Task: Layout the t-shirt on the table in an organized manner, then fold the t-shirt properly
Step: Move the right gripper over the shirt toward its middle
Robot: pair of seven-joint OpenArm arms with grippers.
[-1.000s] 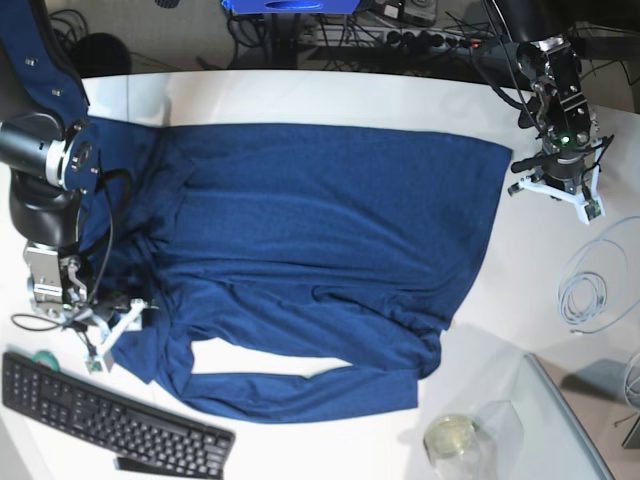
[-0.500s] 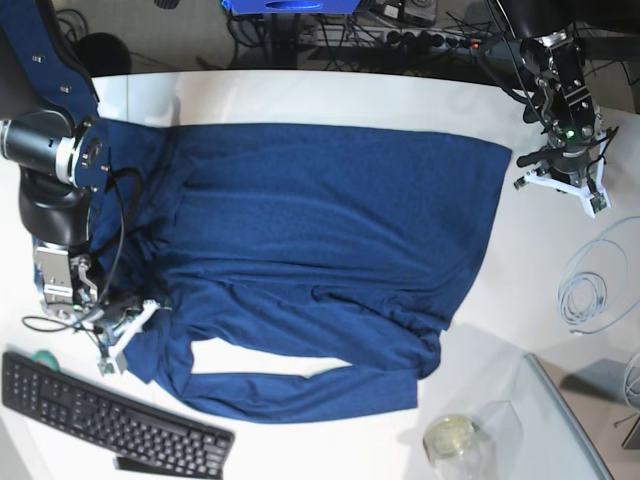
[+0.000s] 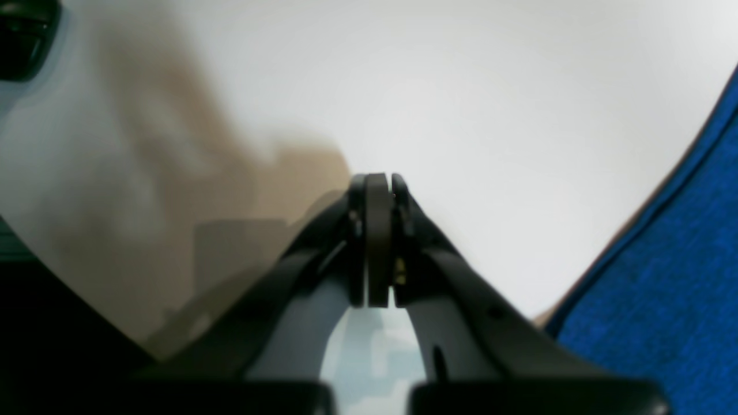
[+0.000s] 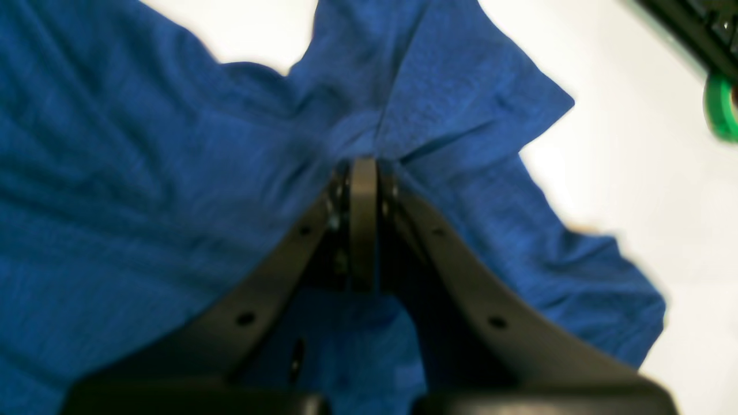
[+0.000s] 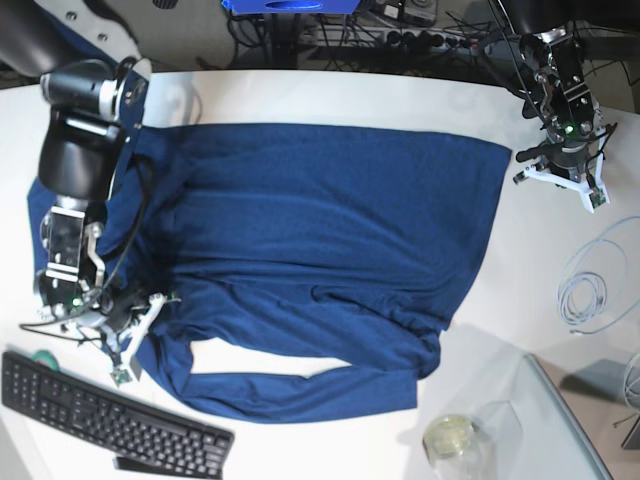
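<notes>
White table (image 5: 330, 95) holds the t-shirt (image 5: 320, 250); right gripper (image 4: 363, 164) pinches cloth, so pull slowly; left gripper (image 3: 377, 184) is closed, empty.

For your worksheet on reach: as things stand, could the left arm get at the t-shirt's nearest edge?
Probably yes: the shut left gripper hovers over bare table beside the t-shirt, nothing between.

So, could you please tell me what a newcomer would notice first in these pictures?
The dark blue t-shirt dominates, spread across most of the white table with its lower part bunched into folds. At the base view's left edge, the right gripper has its jaws shut on a pinch of the fabric, just above a black keyboard. The left gripper hangs shut and empty over bare table beyond the shirt's far edge.
</notes>
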